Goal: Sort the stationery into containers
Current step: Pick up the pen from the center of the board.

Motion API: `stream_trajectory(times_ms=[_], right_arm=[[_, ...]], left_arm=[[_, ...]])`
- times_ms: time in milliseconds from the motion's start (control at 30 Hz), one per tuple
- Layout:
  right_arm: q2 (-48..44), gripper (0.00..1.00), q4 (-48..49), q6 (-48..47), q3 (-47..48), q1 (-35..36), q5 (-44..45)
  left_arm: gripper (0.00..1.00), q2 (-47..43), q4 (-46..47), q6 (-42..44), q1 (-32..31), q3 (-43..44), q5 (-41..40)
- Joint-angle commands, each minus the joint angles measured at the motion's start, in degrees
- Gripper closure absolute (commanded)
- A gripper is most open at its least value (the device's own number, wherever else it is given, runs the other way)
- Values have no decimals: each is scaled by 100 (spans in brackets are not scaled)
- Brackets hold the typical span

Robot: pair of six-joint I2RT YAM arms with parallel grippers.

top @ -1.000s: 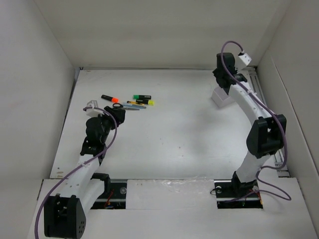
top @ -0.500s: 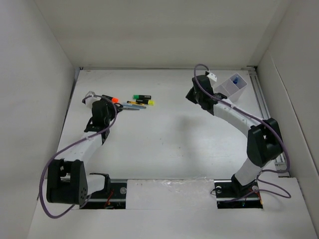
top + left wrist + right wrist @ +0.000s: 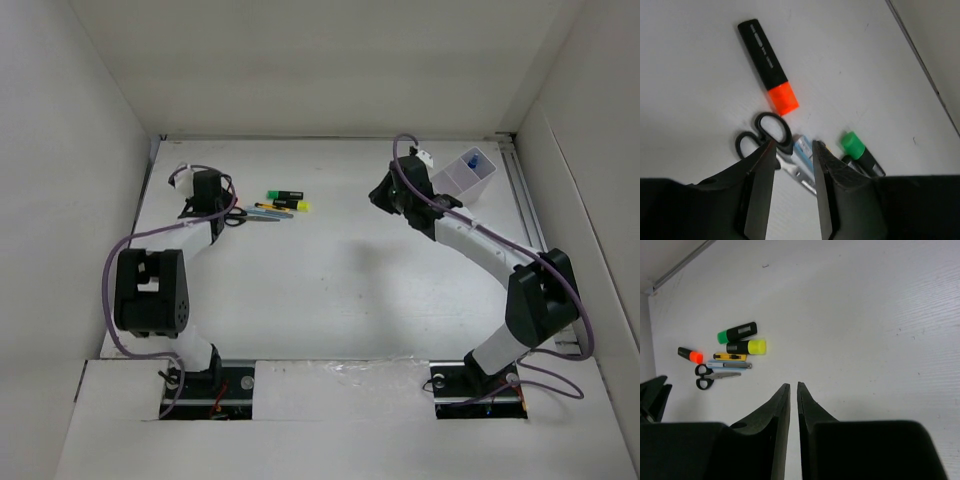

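Our left gripper (image 3: 793, 150) had swung out over the scissors (image 3: 771, 141), jaws narrowed, empty (box (image 3: 462, 177) far right); we judged centring on the handle loops wisest.

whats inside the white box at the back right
In the top view, the white box shows something blue in its far compartment. The nearer compartment looks empty, though its walls hide the floor. Neither wrist camera sees it.
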Motion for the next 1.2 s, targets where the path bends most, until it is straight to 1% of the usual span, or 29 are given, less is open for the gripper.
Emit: stream_trajectory(times_ms=[0,33,67,100,133,167,233,267,367,533,633,767,867,967,1067,1167], right_arm=[[-89,83,288,-84,2,-10,-201],[-89,83,340,-84,2,-10,-253],[-28,83,341,-84,2,-10,-315],[-28,81,341,-84,2,-10,-315],[33,81,341,-84,2,-10,-315],[34,81,341,-84,2,-10,-376],[34,80,341,-84,2,-72,-446],[34,80,341,-136,2,-72,-447],[34,79,341,-137,2,-72,-500],[34,78,341,-190,2,-185,-658],[87,78,341,-190,2,-186,-711],[139,78,341,-190,2,-186,-764],[192,78,341,-190,2,-186,-764],[192,78,341,-190,2,-186,-764],[130,77,341,-190,2,-238,-764],[78,77,341,-190,2,-239,-764]], left_arm=[[68,456,-312,-205,59,754,-317],[65,614,-391,-205,59,929,-370],[62,790,-522,-205,59,1375,-440],[57,1166,-863,-144,59,1623,-589],[55,1361,-1058,-144,59,1869,-668],[54,1546,-1243,-91,59,2359,-756],[54,1993,-1629,-21,59,2705,-871],[57,2100,-1701,-21,59,2933,-871],[60,2400,-1921,-73,59,3076,-950],[60,2663,-2114,-178,59,3347,-1012],[60,2664,-2246,-249,59,3348,-1144],[56,2664,-2246,-249,59,3348,-1213],[56,2812,-2369,-249,59,3497,-1214],[56,3059,-2465,-301,120,3655,-1021],[57,3314,-2747,-302,120,4015,-1021],[64,3376,-2922,-302,120,4200,-1021]])
